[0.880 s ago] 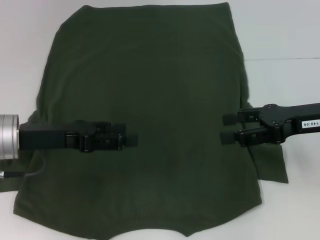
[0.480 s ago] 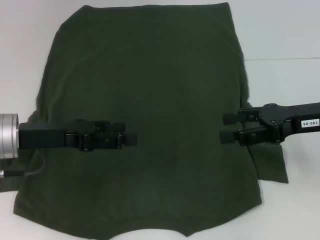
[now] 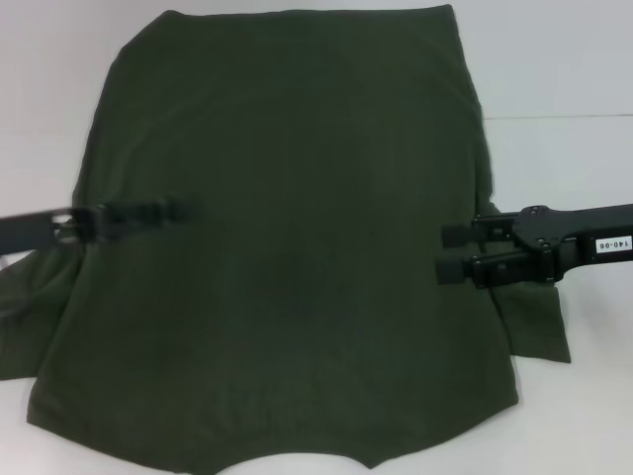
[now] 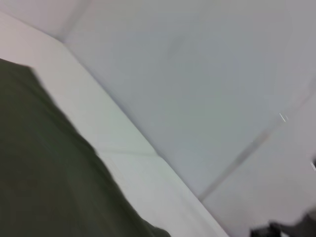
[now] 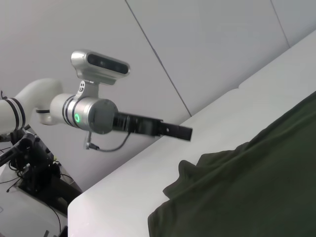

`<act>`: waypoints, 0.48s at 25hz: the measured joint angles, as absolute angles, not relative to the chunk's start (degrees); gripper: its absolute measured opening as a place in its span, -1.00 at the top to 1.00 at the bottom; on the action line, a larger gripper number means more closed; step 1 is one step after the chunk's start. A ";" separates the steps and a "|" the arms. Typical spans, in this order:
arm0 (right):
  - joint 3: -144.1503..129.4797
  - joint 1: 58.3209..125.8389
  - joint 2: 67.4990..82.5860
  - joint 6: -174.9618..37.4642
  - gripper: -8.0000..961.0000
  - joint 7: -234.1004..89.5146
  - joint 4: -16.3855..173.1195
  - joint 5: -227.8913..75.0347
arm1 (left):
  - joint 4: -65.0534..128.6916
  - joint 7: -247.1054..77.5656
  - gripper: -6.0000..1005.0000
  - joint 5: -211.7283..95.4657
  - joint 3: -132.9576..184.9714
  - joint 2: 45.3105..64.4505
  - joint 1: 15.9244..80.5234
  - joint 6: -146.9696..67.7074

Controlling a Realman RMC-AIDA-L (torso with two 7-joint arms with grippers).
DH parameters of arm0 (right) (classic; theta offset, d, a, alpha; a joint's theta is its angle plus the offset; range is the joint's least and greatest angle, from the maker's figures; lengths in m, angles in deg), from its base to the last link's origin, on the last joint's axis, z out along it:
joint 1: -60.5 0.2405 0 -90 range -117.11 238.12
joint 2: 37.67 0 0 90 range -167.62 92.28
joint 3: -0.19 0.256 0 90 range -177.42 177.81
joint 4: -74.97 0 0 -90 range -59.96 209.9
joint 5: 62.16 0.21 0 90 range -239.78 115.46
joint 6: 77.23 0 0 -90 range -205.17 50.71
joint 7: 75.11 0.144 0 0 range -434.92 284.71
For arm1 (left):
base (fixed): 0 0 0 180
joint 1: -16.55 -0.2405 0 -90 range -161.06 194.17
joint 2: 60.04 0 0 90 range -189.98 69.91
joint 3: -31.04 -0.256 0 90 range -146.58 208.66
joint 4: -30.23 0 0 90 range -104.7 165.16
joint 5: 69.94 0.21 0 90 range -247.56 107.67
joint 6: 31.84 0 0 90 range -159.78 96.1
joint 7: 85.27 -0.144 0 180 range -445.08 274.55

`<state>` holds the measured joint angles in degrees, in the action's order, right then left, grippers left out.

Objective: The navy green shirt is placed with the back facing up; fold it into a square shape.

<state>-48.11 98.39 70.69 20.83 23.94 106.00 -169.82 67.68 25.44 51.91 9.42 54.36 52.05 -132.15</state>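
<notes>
A: Large dark olive-green soft cotton T-shirt (image 3: pixel 287 247) lies flat on the white table (image 3: pixel 564 69), plain side up; no lettering shows, so I judge the back faces up as the task asks; no fold made yet.

B: Right claw (image 3: pixel 450 252)?

A: Released; its two black fingers (image 3: pixel 457 234) stand apart, one above the other, pointing in over the shirt's right side edge; the right sleeve (image 3: pixel 539 332) lies just beneath and behind the claw; empty, apparently poised there to take that edge for a lengthwise fold.

B: And the left?

A: Left claw (image 3: pixel 178 210) hangs over the shirt's left part, blurred; cannot tell if clenched or released; nothing appears held; the left sleeve (image 3: pixel 25 327) spreads below and outward of it; the right wrist view shows that arm (image 5: pixel 98 114) reaching across above the table edge.

B: Reading?

A: Both arms flank the body of the shirt, likely lining up for matching side grips; sleeves want tucking inward first.
</notes>
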 joint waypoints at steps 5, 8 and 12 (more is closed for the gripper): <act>-48.08 98.33 70.56 20.84 -0.89 23.95 106.00 -169.82 | 70.32 32.37 -0.67 59.51 18.82 52.71 50.75 -133.24; -48.09 98.54 70.41 20.85 -0.89 23.95 105.99 -169.82 | 72.63 35.73 -0.67 62.61 20.51 52.26 49.41 -133.11; -48.43 98.91 70.16 20.86 -0.89 23.95 106.00 -169.82 | 75.80 39.36 -0.67 65.70 23.99 51.70 47.50 -133.21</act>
<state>-48.43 98.91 70.16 20.86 23.95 106.00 -169.82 75.80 39.36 65.70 23.99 51.70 47.50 -133.21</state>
